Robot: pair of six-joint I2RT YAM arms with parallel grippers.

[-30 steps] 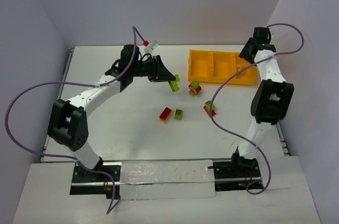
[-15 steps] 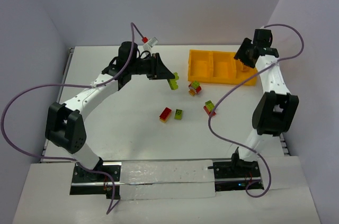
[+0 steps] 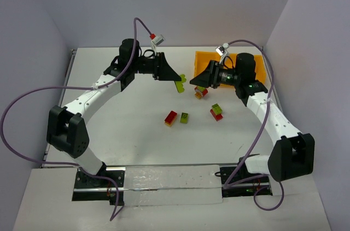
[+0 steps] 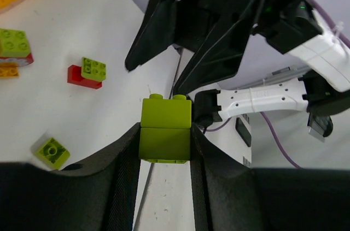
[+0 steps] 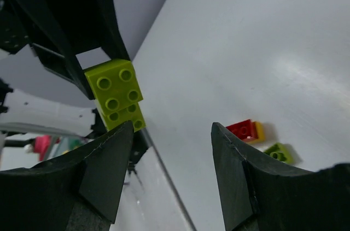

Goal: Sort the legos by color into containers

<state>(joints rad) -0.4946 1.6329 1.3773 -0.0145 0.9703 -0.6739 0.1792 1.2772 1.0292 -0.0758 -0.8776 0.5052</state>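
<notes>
Right arm is being swung off the orange-yellow tray (image 3: 203,60) and across toward the left pincer (image 4: 164,152). The right pincer (image 5: 170,130) is being widened, empty, and aimed at the lime green two-brick stack (image 4: 165,127). That stack is being pinched tight in the left pincer, seemingly clear of the tabletop (image 3: 136,116). A hand-over or pull-apart is probably being set up.

Bricks: glossy hard plastic, square, round-studded. Tray: smooth moulded plastic, largely hidden by the right arm. Pincer fingers (image 5: 104,171): matte black, broad, tapering.

Being left loose: red-and-yellow pair (image 3: 171,118), single lime brick (image 3: 185,117), lime-on-red pair (image 3: 217,112).
</notes>
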